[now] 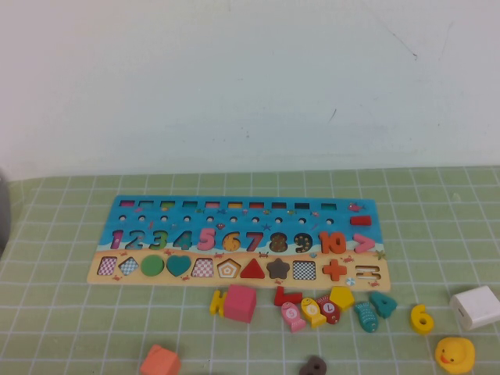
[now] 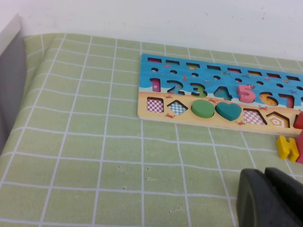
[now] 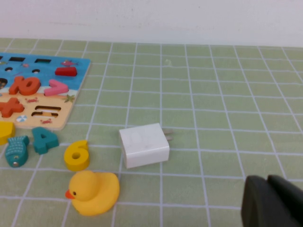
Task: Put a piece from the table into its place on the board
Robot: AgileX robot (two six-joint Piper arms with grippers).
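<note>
The yellow numeral 6 (image 1: 422, 319) lies flat on the green cloth, to the right of the loose pieces and in front of the board's right end; it also shows in the right wrist view (image 3: 76, 155), between a teal 4 and a white charger. The board (image 1: 156, 209) lies across the table's middle, with an empty 6-shaped slot (image 1: 231, 241). It also shows in the left wrist view (image 2: 156, 113) and right wrist view (image 3: 71, 105). My left gripper (image 2: 265, 182) is shut and empty over bare cloth. My right gripper (image 3: 267, 187) is shut and empty, right of the charger. Neither arm shows in the high view.
A white charger (image 1: 475, 306) and a yellow rubber duck (image 1: 455, 355) sit right of the 6. Loose pieces lie in front of the board: pink cube (image 1: 240, 302), yellow pentagon (image 1: 341, 297), fish pieces (image 1: 312, 311), teal 4 (image 1: 383, 303), orange block (image 1: 160, 362).
</note>
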